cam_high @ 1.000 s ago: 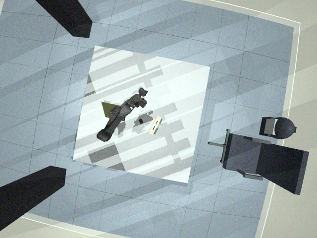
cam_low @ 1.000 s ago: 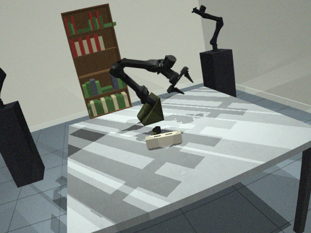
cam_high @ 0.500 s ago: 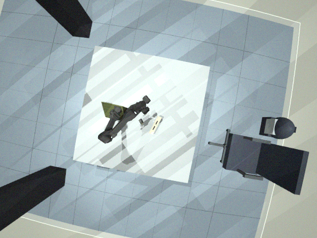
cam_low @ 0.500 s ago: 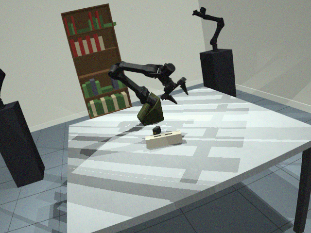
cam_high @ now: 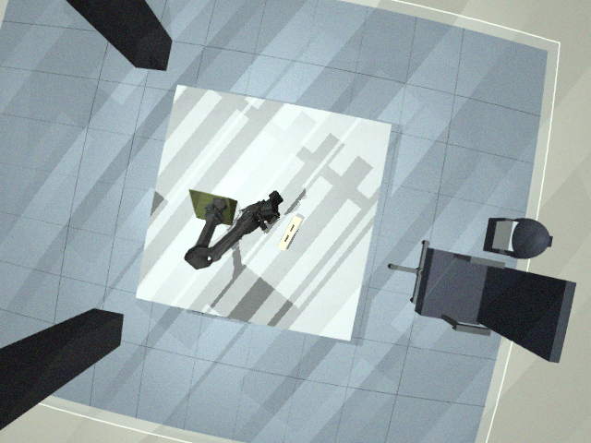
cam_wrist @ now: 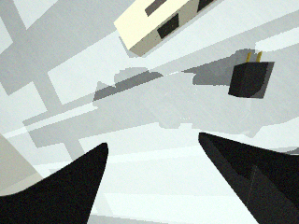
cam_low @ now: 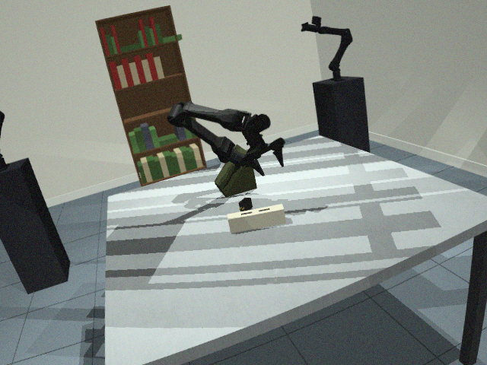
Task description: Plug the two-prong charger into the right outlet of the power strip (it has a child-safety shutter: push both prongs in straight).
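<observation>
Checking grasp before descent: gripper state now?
Gripper: open, holding nothing; the two-prong charger lies on the table, untouched.

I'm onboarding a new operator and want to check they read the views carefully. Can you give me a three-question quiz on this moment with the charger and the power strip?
1. True or false: the gripper is shut on the charger.
2. In the wrist view, which way do the charger's brass prongs point? A) up the picture B) down the picture C) they are hidden
3. Fill in: the charger lies on the table, apart from the cream ______.

Key:
1. False. The fingers stand wide open and hold nothing.
2. A.
3. Power strip.
</observation>
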Robot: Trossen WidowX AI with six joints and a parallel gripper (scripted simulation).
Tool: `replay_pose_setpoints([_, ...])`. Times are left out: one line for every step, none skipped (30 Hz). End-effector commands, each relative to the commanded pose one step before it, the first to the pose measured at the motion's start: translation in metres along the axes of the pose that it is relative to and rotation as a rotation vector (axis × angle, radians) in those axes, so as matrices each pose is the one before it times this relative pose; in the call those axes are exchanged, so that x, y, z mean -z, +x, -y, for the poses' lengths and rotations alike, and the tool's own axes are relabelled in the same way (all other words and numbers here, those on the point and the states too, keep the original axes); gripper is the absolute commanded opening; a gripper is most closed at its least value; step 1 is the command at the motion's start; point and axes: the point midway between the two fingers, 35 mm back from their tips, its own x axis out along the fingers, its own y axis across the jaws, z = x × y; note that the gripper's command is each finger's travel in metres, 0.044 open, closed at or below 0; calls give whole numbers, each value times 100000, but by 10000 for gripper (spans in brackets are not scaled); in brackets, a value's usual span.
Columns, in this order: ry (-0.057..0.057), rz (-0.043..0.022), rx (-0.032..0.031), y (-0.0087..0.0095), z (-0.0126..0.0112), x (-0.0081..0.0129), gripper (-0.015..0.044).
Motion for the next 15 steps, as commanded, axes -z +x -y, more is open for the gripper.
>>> replay_pose_setpoints([1517, 138, 5149, 401, 1590, -980, 440])
replay_pose_setpoints([368, -98, 1339, 142, 375, -210, 440])
replay_pose_setpoints([362, -111, 1337, 143, 376, -207, 440])
replay_pose_setpoints([356, -123, 1336, 144, 376, -203, 440])
replay_pose_setpoints([349, -136, 1335, 145, 376, -199, 440])
replay_pose_setpoints([343, -148, 1333, 146, 376, -195, 440])
replay_pose_setpoints([322, -148, 1273, 139, 364, -193, 440])
replay_pose_setpoints([317, -160, 1272, 140, 364, -189, 440])
replay_pose_setpoints([311, -171, 1271, 141, 364, -186, 440])
replay_pose_setpoints([305, -183, 1269, 142, 364, -182, 440])
replay_pose_setpoints([298, -194, 1267, 143, 364, -179, 440])
replay_pose_setpoints([292, -206, 1265, 144, 364, -175, 440])
replay_pose_setpoints([286, -217, 1263, 145, 364, -171, 440])
replay_pose_setpoints([280, -229, 1261, 146, 364, -168, 440])
replay_pose_setpoints([274, -240, 1259, 147, 364, -164, 440])
